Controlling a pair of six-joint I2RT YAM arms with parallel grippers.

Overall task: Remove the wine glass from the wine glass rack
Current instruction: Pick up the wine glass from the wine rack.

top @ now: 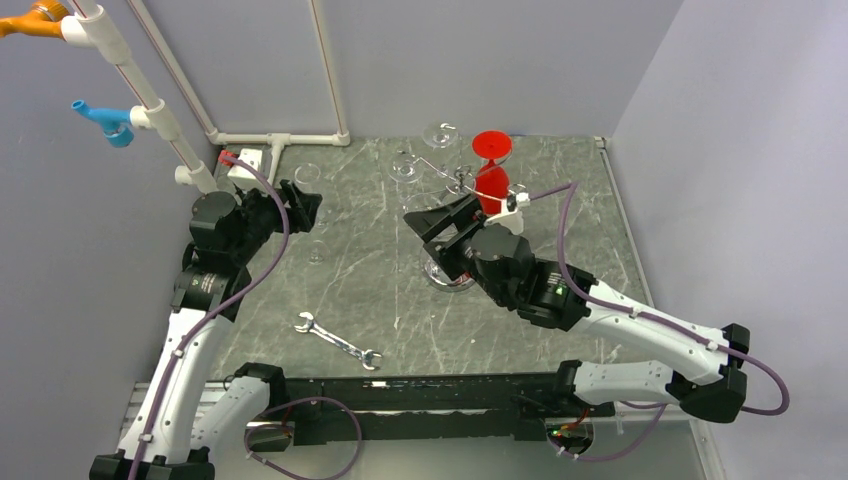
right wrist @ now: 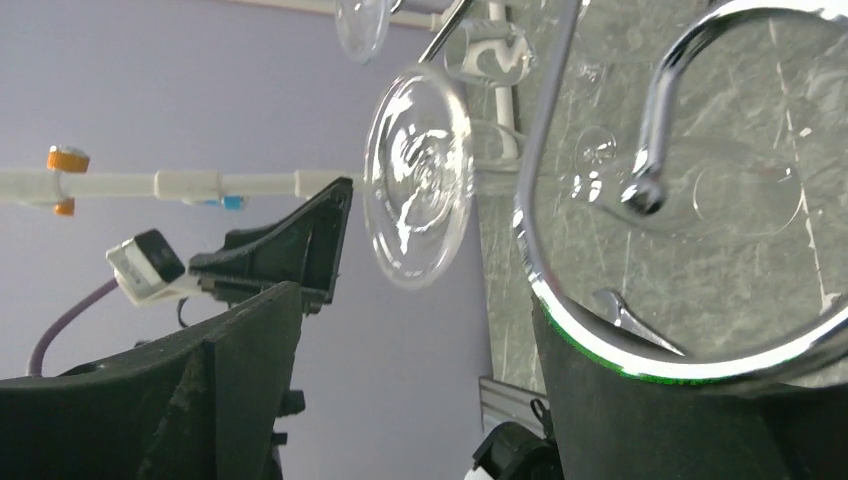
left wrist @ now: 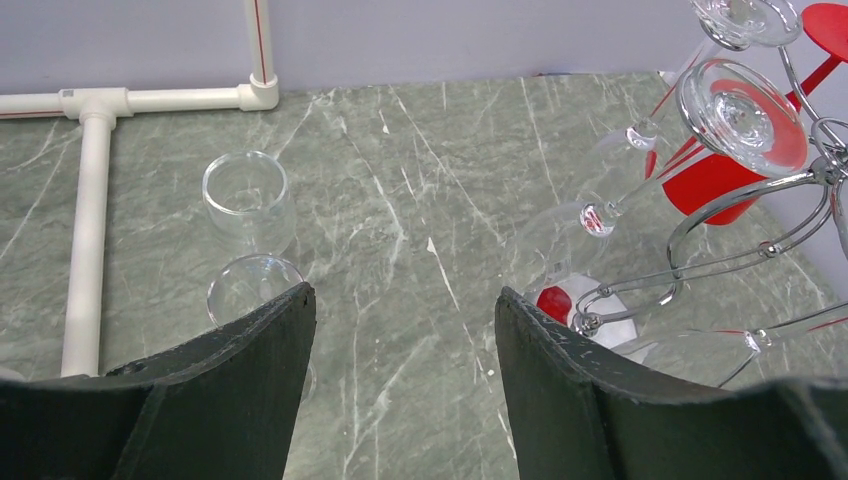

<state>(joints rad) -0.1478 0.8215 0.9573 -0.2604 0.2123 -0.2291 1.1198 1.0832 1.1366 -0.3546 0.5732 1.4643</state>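
The chrome wine glass rack [top: 461, 184] stands mid-table, its round base [top: 441, 279] partly hidden under my right arm. A red wine glass [top: 491, 172] and clear wine glasses [top: 439, 134] hang upside down from its curled arms. My right gripper [top: 437, 217] is open beside the rack. In the right wrist view [right wrist: 415, 330] a clear glass foot [right wrist: 417, 192] hangs just ahead of the fingers, and a chrome arm [right wrist: 600, 330] crosses the right finger. My left gripper [top: 304, 205] is open and empty at the left, apart from the rack [left wrist: 745, 255].
Two clear glasses [left wrist: 247, 198] are on the table just ahead of my left gripper [left wrist: 400, 300]. A silver wrench [top: 338, 341] lies near the front. A white pipe frame [top: 282, 140] runs along the back left. Walls close in the table on both sides.
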